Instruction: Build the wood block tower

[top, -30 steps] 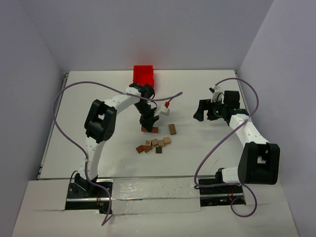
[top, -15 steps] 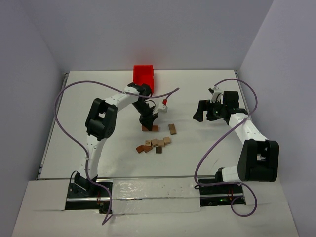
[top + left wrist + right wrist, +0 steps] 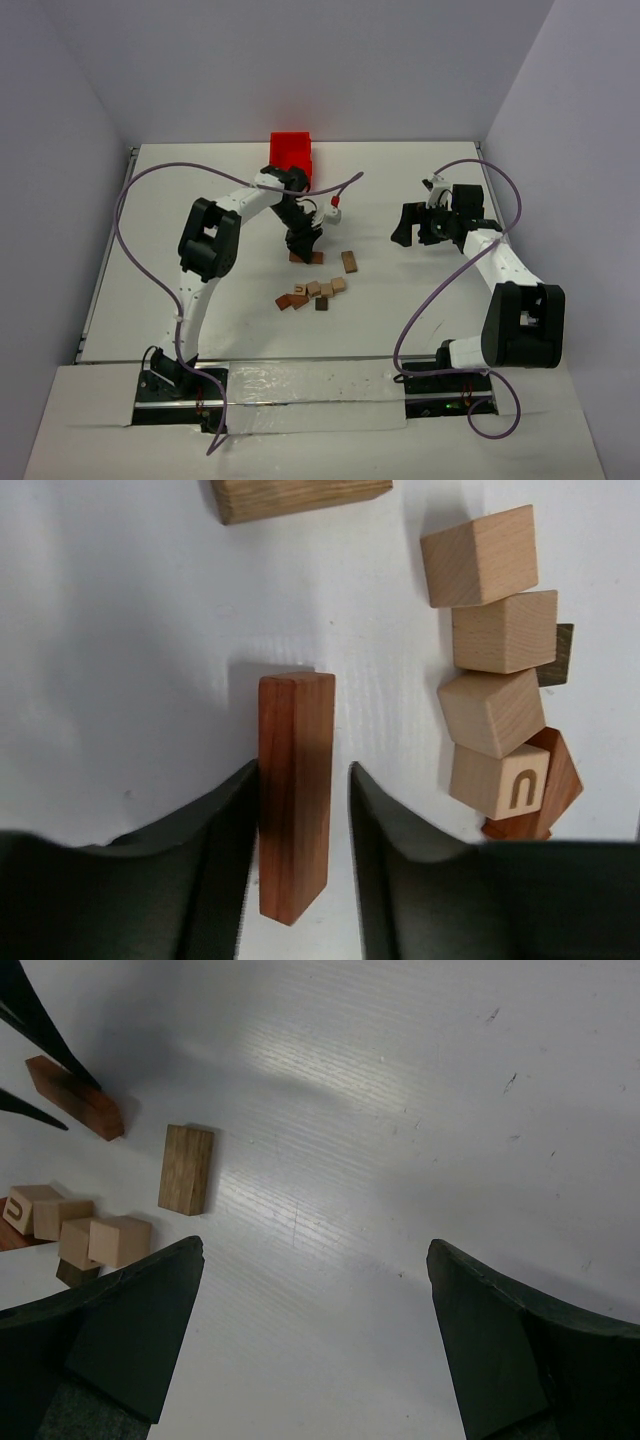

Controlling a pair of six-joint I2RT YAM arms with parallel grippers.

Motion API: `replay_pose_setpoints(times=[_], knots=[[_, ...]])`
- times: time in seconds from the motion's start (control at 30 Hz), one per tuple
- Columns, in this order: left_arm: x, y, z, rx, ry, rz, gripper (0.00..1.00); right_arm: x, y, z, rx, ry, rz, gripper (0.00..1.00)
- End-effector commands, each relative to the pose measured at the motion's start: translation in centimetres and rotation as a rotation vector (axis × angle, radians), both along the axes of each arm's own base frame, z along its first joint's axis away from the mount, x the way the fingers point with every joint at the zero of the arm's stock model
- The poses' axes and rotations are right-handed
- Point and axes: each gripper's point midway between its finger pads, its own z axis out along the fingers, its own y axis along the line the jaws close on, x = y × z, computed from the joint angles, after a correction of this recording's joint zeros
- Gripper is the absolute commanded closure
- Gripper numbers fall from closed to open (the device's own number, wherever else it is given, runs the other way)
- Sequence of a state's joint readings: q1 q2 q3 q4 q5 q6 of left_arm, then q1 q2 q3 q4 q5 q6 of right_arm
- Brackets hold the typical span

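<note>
A reddish-brown flat block [image 3: 295,780] stands on its long edge on the white table, between the fingers of my left gripper [image 3: 302,768]. The jaws are slightly open: the left finger [image 3: 225,820] touches the block and a gap shows at the right finger [image 3: 385,830]. In the top view this block [image 3: 306,258] sits under the left gripper [image 3: 303,245]. A tan flat block [image 3: 349,261] lies to its right. Several light cubes [image 3: 495,670] and darker blocks cluster nearer [image 3: 312,293]. My right gripper [image 3: 312,1248] hangs wide open and empty over bare table.
A red plastic bin [image 3: 291,155] stands at the table's far edge behind the left arm. Purple cables loop over both arms. The right gripper [image 3: 405,230] hovers to the right of the blocks. White walls enclose the table.
The left gripper's jaws have parted from the reddish-brown block, which now stands on the table slightly farther back. The right arm has barely moved.
</note>
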State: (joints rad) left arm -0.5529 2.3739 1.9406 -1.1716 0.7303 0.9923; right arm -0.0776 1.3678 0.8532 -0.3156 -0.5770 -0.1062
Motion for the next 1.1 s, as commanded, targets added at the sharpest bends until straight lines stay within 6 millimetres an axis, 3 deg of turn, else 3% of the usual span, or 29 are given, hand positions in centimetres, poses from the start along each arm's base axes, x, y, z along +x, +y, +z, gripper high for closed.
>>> replay_pose_setpoints(times=[0.0, 0.27, 0.37, 0.47, 0.57, 0.9, 1.07], knots=[[1.8, -0.3, -1.1, 0.008, -0.043, 0.008, 0.44, 1.5, -0.1, 2.2, -0.004, -0.072, 0.012, 0.0], [4.2, -0.4, 0.1, -0.009, -0.149, 0.062, 0.37, 1.5, -0.2, 2.3, -0.004, -0.073, 0.009, 0.0], [6.3, -0.2, 2.3, -0.028, -0.226, 0.113, 0.35, 1.5, -0.2, 2.5, -0.005, -0.08, 0.007, 0.0], [8.7, 0.0, 6.1, -0.057, -0.366, 0.192, 0.34, 1.4, -0.1, 2.6, 0.0, -0.083, 0.009, 0.0], [9.3, 0.1, 7.2, -0.081, -0.448, 0.268, 0.35, 1.4, 0.0, 2.9, 0.0, -0.093, 0.01, 0.0], [5.3, 1.6, 9.1, -0.125, -0.488, 0.298, 0.31, 1.4, 0.1, 3.2, 0.005, -0.098, 0.016, 0.0], [4.0, 1.0, 7.6, -0.107, -0.523, 0.292, 0.3, 1.3, 0.0, 3.2, 0.0, -0.102, 0.014, 0.0]])
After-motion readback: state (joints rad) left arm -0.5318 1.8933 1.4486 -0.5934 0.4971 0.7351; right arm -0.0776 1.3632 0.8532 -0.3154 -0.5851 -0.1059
